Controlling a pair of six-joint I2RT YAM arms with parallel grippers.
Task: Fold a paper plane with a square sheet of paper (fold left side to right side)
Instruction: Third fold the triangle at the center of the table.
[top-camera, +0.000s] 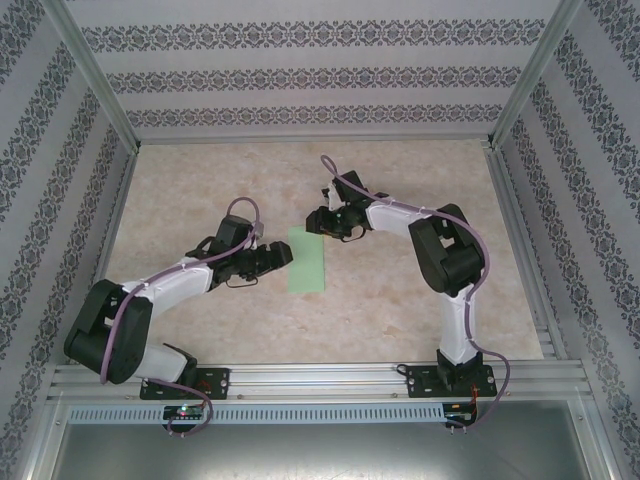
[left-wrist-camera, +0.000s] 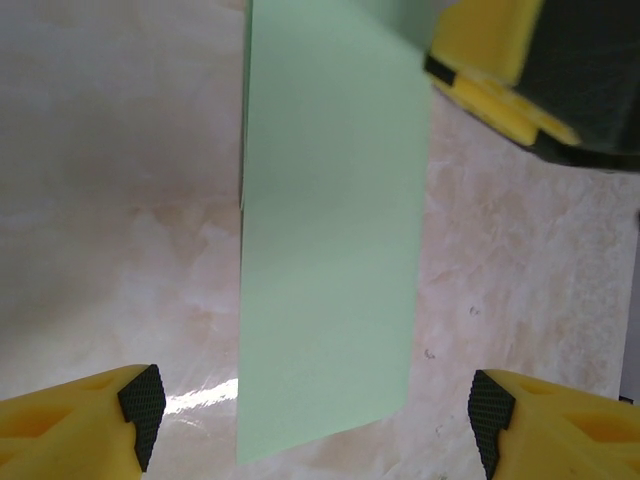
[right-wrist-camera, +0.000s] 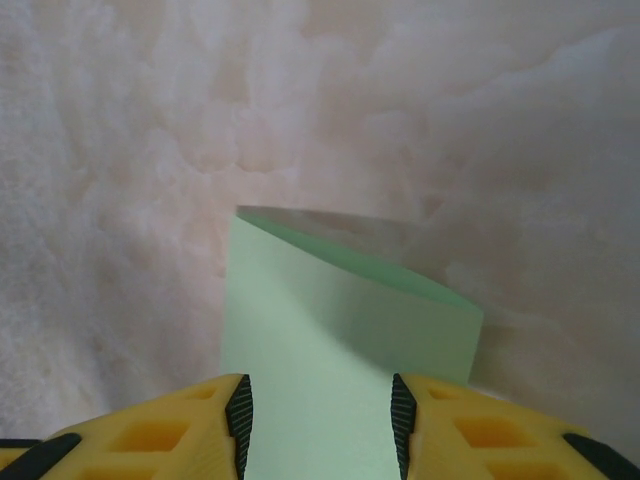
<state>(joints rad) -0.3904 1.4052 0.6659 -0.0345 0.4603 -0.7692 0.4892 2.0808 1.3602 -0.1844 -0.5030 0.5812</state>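
Paper lies folded on the worktop: right jaws, half-open, should pin its far end while left jaws (spread wide) sharpen the crease.

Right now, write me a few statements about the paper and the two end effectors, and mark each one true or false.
1. The paper lies on the table as a narrow rectangle. True.
2. The left end effector is shut tight. False: its jaws stand wide apart, and the left wrist view shows the paper's near end between them.
3. The right end effector is at the far end of the paper. True.
4. The paper is already a pointed dart. False: it is a plain strip with square corners and no point.
5. The paper is blue. False: it is pale green.
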